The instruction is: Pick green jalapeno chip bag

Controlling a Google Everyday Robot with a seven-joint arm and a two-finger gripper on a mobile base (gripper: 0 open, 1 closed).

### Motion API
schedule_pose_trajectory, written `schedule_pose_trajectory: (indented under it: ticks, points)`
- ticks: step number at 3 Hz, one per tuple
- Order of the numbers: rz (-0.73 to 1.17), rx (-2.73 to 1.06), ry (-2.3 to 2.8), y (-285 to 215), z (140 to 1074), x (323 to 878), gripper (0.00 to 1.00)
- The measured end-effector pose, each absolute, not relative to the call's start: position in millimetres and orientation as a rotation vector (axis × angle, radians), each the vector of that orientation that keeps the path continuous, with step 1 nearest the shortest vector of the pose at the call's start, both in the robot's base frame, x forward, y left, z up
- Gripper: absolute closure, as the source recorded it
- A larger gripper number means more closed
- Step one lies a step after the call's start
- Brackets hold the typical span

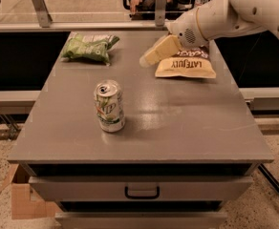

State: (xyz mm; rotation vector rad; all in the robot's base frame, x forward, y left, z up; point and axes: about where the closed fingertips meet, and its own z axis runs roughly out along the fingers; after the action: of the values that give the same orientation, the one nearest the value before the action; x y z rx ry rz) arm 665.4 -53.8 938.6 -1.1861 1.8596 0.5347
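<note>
So here's what you've got. The green jalapeno chip bag [88, 47] is lying flat at the far-left corner of the grey table [187, 128], wrinkly and glossy. It has some white patches on it, but none of the print on it can be made out.

Your gripper [151, 57] is well apart from it. It's over the far middle of the tabletop, angled down and to the left from the white arm [235, 15] that comes in from the upper right. It isn't holding anything, and you can't tell from this angle whether the claw is wide or narrow.

Just beside the gripper, on the far-right part of the table, is the bigger brown-and-yellow chip bag [185, 67]. Its label says "LATE JULY", and it's upside down from where you're looking.

Closer to you, left of centre, a green-and-white soda can [109, 106] stands upright with the tab end up. There's a logo on its side, but you can't really make it out.

Below the tabletop there's a drawer with a dark handle [142, 192]. A cardboard box [20, 199] sits on the floor at the lower left.
</note>
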Motion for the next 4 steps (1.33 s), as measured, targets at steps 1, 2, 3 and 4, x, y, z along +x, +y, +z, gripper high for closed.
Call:
schedule_pose_trajectory:
  ticks: [1,2,3,4]
  points:
    - [0.448,-1.16,1.843,-28.8,927.7,676.3,0.0]
    - [0.406,-1.072,1.804,9.1,909.6,712.5,0.0]
    - [0.435,-1.048,1.804,31.1,896.8,727.3,0.0]
    - [0.464,-1.019,1.832,53.2,881.7,740.0,0.0]
